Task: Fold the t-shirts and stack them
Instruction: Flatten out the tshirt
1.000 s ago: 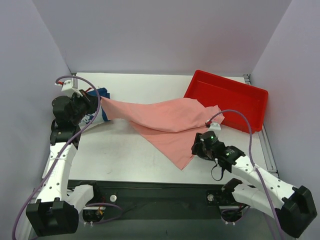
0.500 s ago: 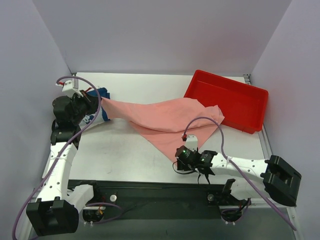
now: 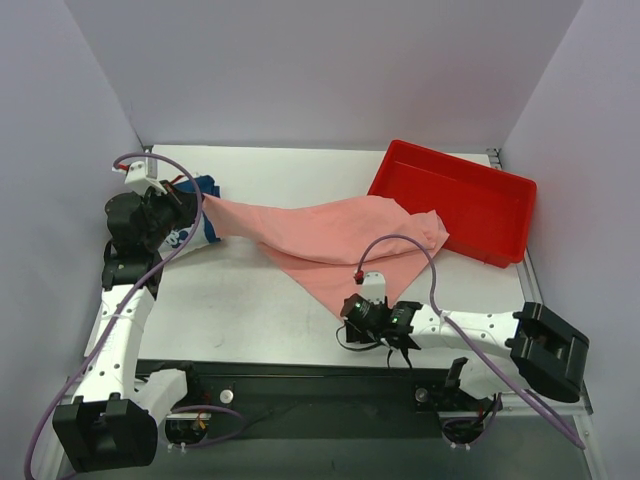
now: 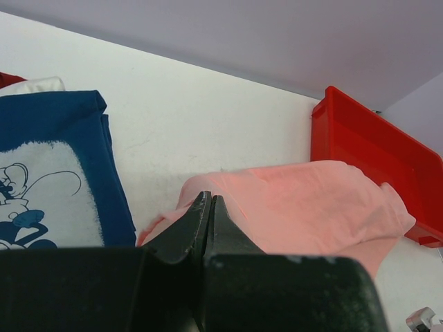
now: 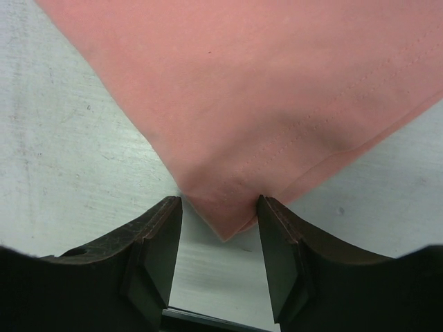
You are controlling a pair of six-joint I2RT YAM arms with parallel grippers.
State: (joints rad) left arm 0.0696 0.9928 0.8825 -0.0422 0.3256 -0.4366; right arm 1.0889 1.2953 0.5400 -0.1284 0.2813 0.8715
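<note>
Two grippers work on one salmon-pink t-shirt [image 3: 335,245], which lies stretched across the worktop [image 3: 250,300] from its left edge towards the right. Its far-right end is bunched against the near-left wall of the red tray [image 3: 460,205], and its pointed lower corner reaches towards the near edge.

We see the left gripper [image 4: 208,205] with its fingers pressed together, pinching a fold of the pink cloth at the shirt's left end. That end is raised off the worktop, just beside the navy blue t-shirt [image 4: 52,173] with its white mouse print, which lies flat by the left edge. Slivers of red cloth [image 4: 8,78] and white cloth [image 4: 38,85] show just past the navy one – too little to tell how they lie.

The right gripper [image 5: 219,214] sits low near the near edge, its fingers [image 5: 160,242] parted to a middling gap. The pink shirt's lower corner lies between them – the cloth is flat on the worktop and the jaws have not closed on it.
</note>
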